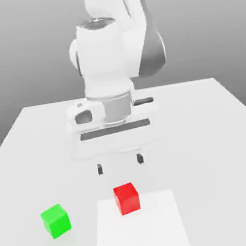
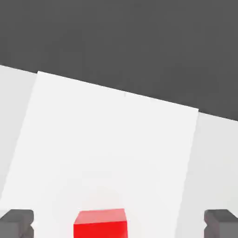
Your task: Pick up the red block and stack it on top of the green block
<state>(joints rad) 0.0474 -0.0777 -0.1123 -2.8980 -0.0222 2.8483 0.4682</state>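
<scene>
The red block (image 1: 126, 198) rests on the table at the far edge of a white square patch. The green block (image 1: 55, 220) sits on the table toward the exterior view's left of it, apart from it. My gripper (image 1: 120, 164) hangs open above the table, just behind and above the red block, touching nothing. In the hand view the red block (image 2: 100, 223) lies between the two dark fingertips (image 2: 16, 222), which stand wide apart, with my gripper (image 2: 119, 223) centred a little to one side of it.
A white square patch (image 1: 142, 234) marks the table's near middle. The pale table (image 1: 205, 134) stretches around it, with its far edge against a grey background. The arm's white body (image 1: 109, 54) towers over the table's centre.
</scene>
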